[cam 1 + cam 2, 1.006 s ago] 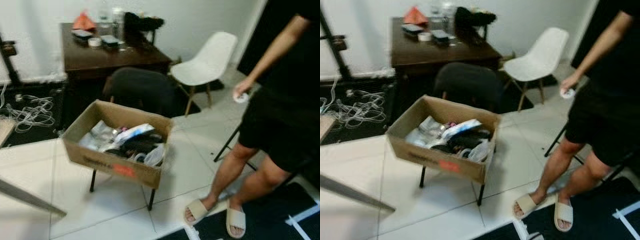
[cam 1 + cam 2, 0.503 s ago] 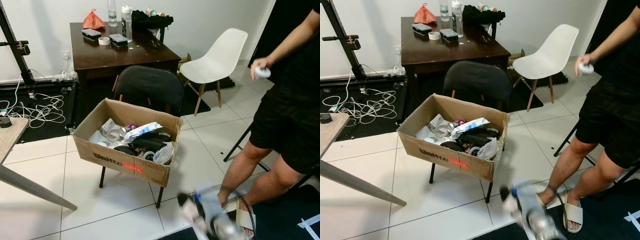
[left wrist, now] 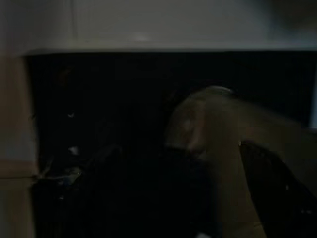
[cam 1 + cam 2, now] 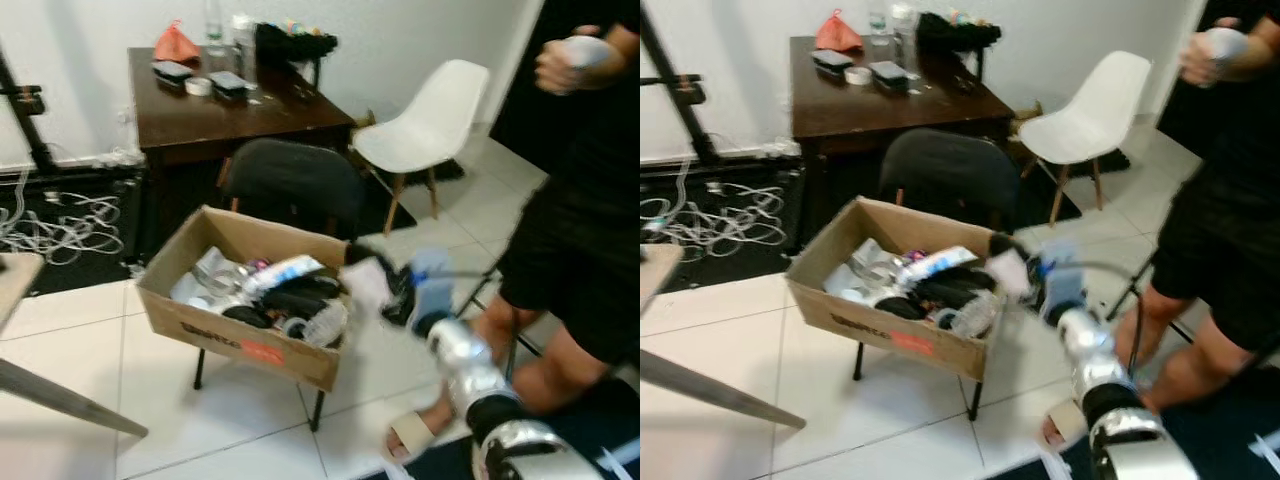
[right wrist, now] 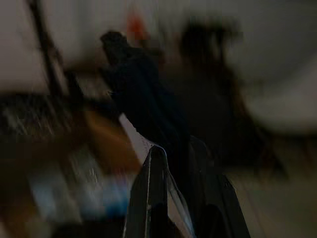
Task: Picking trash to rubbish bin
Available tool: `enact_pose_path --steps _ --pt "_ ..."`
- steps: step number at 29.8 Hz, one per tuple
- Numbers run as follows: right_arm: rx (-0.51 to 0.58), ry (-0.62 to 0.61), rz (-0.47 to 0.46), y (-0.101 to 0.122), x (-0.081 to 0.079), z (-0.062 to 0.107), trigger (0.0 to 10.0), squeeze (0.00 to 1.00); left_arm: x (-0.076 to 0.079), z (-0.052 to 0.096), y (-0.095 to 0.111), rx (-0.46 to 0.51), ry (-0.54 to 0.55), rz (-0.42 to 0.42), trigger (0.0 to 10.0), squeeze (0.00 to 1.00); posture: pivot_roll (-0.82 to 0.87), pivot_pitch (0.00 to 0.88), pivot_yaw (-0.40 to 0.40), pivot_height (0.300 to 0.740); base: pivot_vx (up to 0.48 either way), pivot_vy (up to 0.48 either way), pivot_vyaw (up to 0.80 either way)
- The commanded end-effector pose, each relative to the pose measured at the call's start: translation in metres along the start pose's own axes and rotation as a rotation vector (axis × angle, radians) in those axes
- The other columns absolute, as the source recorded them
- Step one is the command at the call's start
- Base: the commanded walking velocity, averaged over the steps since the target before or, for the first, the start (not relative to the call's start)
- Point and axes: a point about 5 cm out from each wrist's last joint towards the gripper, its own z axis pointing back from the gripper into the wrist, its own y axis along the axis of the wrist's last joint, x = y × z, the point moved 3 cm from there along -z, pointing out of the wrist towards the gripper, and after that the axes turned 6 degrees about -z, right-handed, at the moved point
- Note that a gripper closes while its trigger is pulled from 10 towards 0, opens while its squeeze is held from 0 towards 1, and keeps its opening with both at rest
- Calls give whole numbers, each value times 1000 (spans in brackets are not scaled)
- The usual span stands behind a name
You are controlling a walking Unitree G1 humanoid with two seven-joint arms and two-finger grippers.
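- Carrying a pale scrap of trash (image 4: 1008, 272), the right gripper (image 4: 1025, 275) hangs at the right side of the cardboard box (image 4: 890, 335), its black fingers seemingly pinched on the scrap, though blur hides the grip itself.
- Judged step: delivery; next, the scrap must pass over the rim above the trash inside before release.
- The box sits on a black chair (image 4: 290, 185); its wall lies just beside the arm.
- A person's leg (image 4: 520, 350) stands near on the right; open tile lies left.
- The left gripper's state cannot be told.

Cardboard box (image 4: 240, 335) sat on chair (image 4: 292, 185), desk (image 4: 225, 105) behind it, person (image 4: 585, 230) at right.
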Motion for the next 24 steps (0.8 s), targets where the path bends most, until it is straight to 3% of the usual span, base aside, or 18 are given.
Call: enact_pose_path --steps 1,2,4,8,10,16,24 --pt "80 46 -6 19 -3 -3 10000 0 -3 2 -7 -25 3 3 10000 0 -69 157 -9 740 382 0 0" --pt "132 79 2 34 -7 -6 10000 0 -4 3 -8 -27 0 1 10000 0 -73 156 -8 740 386 0 0" --pt "156 120 21 43 -14 -8 10000 0 -3 3 -8 -28 -4 -1 10000 0 -73 156 -8 740 382 0 0" --pt "154 190 65 45 -27 -8 10000 0 2 1 -8 -28 -15 -4 10000 0 -80 155 -7 740 379 0 0" --pt "120 234 83 37 -36 -7 10000 0 12 -2 -6 -25 -30 -9 10000 0 -80 153 -8 740 381 0 0" --pt "21 239 105 15 -37 -3 10000 0 28 -8 -2 -20 -36 -22 10000 0 -83 151 -6 740 369 0 0" --pt "-231 270 205 -37 -50 9 10000 0 28 -8 -4 -37 -3 -17 10000 0 -75 153 -7 740 44 0 0"
